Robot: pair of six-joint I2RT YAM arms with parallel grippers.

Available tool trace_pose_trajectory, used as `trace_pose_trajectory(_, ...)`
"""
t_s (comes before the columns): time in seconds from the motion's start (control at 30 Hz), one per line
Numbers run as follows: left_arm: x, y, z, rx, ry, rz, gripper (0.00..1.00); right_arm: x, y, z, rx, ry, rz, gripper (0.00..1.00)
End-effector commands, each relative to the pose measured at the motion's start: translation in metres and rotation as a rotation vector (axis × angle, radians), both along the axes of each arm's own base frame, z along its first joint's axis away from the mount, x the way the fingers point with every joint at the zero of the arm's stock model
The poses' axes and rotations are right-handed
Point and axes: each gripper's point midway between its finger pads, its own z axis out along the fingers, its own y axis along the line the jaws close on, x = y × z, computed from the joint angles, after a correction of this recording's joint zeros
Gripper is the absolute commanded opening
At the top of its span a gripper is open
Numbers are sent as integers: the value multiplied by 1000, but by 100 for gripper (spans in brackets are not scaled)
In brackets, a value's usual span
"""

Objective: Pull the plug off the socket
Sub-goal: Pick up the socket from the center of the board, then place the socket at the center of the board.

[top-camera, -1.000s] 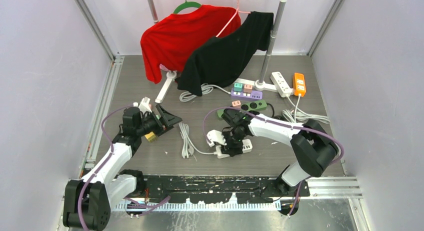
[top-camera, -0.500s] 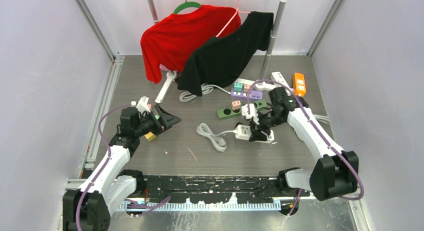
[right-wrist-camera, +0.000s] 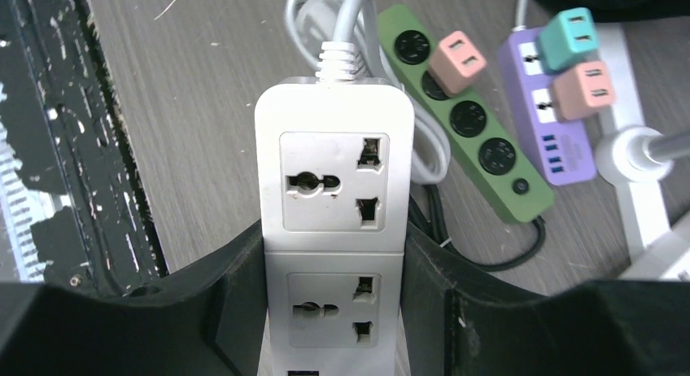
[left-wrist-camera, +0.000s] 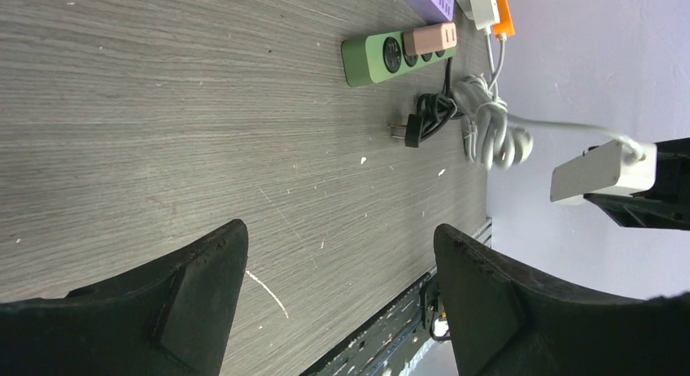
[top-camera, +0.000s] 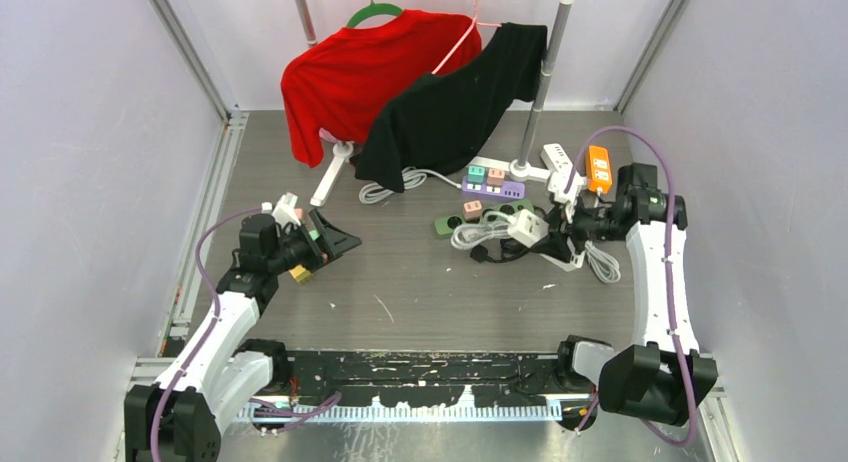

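**Right claw holding a white power strip; plugs sitting in the green and purple strips**

The right claw (right-wrist-camera: 334, 278) is gripping the white power strip (right-wrist-camera: 332, 172) across its width. Its jaws are closed partway onto the strip's long sides, and it appears to be holding the strip clear of the table (left-wrist-camera: 163, 107), right of centre in the overhead view. The two sockets showing above the fingers in the right wrist view are standing empty; the rest of the strip is hidden below the frame edge. The white cord (right-wrist-camera: 325, 18) is running off the strip's far end toward the top of that frame. The left claw (left-wrist-camera: 342, 286) is hanging wide open with nothing between its jaws, at the left of the overhead view, well apart from every strip.

The visible plugs are sitting elsewhere. A pink plug (right-wrist-camera: 457, 56) is seated in the green power strip (right-wrist-camera: 476, 148), upper centre of the right wrist view. A teal plug (right-wrist-camera: 569, 36) and a second pink plug (right-wrist-camera: 583, 89) are seated in the purple power strip (right-wrist-camera: 561, 140), upper right. Both strips are lying on the table just beyond the held one.

Judged from this, the held strip is being moved rather than unplugged. The next move is likely calling for setting it down. One claw would then be pinning a strip body while the other is closing on a plug's sides and pulling straight out along the pins. A slanted pull would be risking dragging the whole strip.
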Motion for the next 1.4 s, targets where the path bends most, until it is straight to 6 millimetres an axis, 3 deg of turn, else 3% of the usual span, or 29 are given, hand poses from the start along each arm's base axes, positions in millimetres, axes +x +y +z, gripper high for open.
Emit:
trace_pose_trajectory(0.0, 5, 0, 27, 12, -90, -18, 84, 5, 2, 51, 126, -104, -52, 1)
trace_pose_trajectory(0.2, 1, 0, 24, 24, -86, -30, 84, 39, -30, 72, 171, -103, -289, 1)
trace_pose_trajectory(0.57, -7, -5, 27, -9, -101, -63, 84, 109, -113, 82, 199, -97, -834, 1)
trace_pose_trajectory(0.97, -13, -6, 28, -26, -108, -68, 84, 193, -186, 100, 310, -166, -1193, 1)
trace_pose_trajectory(1.03, -13, -7, 29, -35, -112, -66, 84, 205, -188, 86, 291, -133, -1204, 1)
trace_pose_trajectory(1.1, -14, -7, 28, -43, -110, -65, 84, 212, -178, 58, 237, -51, -1177, 1)
trace_pose_trajectory(1.23, -15, -7, 29, -44, -109, -65, 84, 212, -149, -3, 165, 110, -1117, 1)
trace_pose_trajectory(1.37, -16, -7, 28, -39, -109, -67, 84, 210, -147, -46, 150, 212, -1138, 2)
